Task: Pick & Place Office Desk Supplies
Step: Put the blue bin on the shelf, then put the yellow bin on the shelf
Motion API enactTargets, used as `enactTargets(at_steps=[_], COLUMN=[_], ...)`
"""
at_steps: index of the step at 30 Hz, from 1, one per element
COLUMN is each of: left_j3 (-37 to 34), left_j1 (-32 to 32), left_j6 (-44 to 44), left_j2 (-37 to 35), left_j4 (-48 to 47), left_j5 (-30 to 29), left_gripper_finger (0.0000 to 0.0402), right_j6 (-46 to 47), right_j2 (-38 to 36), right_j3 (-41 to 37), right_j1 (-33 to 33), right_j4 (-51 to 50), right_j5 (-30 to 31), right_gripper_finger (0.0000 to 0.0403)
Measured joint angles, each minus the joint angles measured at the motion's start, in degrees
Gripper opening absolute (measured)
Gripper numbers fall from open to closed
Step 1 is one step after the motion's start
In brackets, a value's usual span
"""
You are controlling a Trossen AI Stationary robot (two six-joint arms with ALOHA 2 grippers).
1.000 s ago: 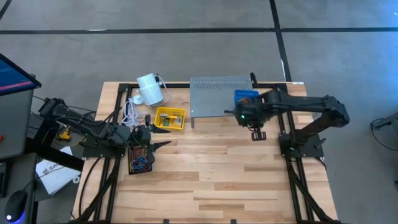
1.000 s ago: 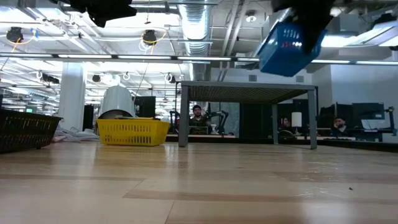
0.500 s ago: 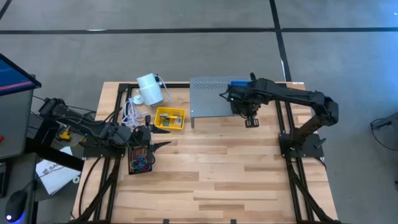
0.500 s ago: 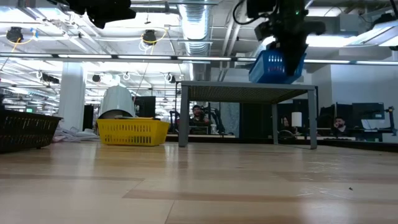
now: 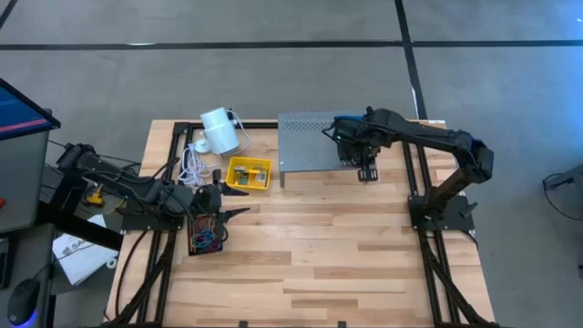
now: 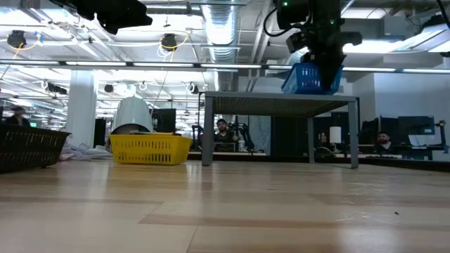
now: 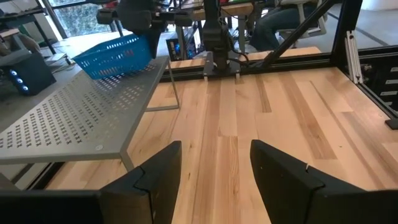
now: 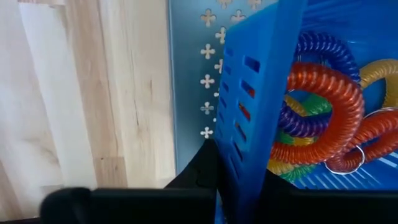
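Fingers of your right gripper (image 5: 362, 162) clench the blue basket's (image 6: 306, 77) wall, upper centre-right, holding it tilted on the grey shelf (image 5: 314, 138); coiled loops (image 8: 323, 102) inside. Left gripper (image 5: 230, 202) fingers parted, empty.

A blue slotted basket (image 6: 307, 77) sits tilted on the grey shelf (image 5: 314, 141), its wall pinched in the shut right claw (image 8: 233, 180). Inside, just beyond that claw, lie coiled loops (image 8: 323, 118) in orange, purple, blue, yellow and green. More loops (image 5: 205, 239) fill a dark basket (image 5: 195, 244) beside the open left claw (image 5: 239, 212); a yellow basket (image 5: 249, 173) of small boxes lies just ahead of it.
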Motion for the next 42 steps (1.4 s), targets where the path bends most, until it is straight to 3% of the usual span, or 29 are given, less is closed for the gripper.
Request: enactTargets(at_steps=[16, 37, 42], left_j3=[0.0, 0.0, 0.0], left_j1=[-0.02, -0.01, -0.01], left_j6=[0.0, 0.0, 0.0], left_j2=[0.0, 0.0, 0.0], left_j4=[-0.02, -0.02, -0.01], left_j5=[0.0, 0.0, 0.0], left_gripper_finger=[0.0186, 0.0186, 0.0186], right_j6=[-0.52, 5.08, 6.47], right_j2=[-0.09, -0.04, -0.04], right_j3=[-2.27, -1.79, 1.39], right_j1=[-1.61, -1.45, -1.43], right_j4=[1.81, 1.87, 1.88], right_j5=[-1.77, -1.84, -1.75], right_gripper_finger=[0.0012, 0.0179, 0.0199])
